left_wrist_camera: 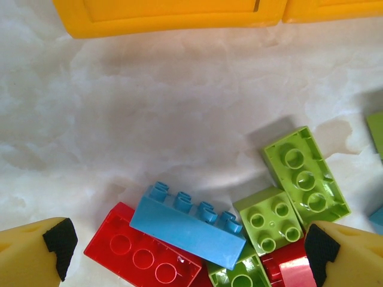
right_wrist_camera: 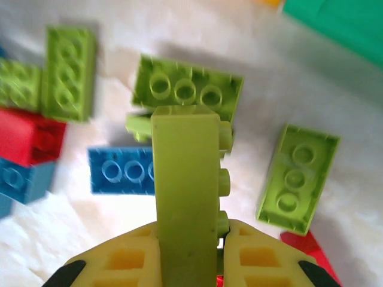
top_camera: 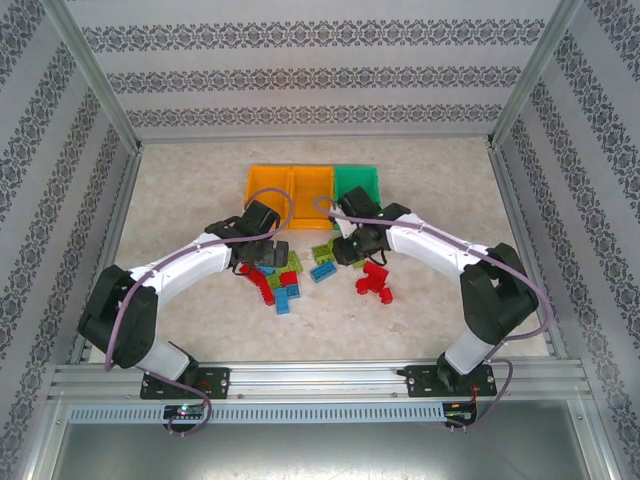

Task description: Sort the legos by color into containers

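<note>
At the middle of the table (top_camera: 180,300), a lime brick (right_wrist_camera: 185,197) sits pinched in the right gripper (right_wrist_camera: 190,245)!
Its wrist view catches that clamp; overhead, the legos (top_camera: 285,280) lie near the bins (top_camera: 292,186) toward the far edge, with the left gripper (left_wrist_camera: 191,257) spread wide above them.

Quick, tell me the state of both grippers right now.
Left gripper: open, holding nothing.
Right gripper: closed on a lime green brick.

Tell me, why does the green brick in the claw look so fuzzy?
Right wrist view: the lime brick pinched in the right claw is very close to the lens, so it looks soft. Left wrist view: much sharper, with small white glare spots on the red brick.
</note>
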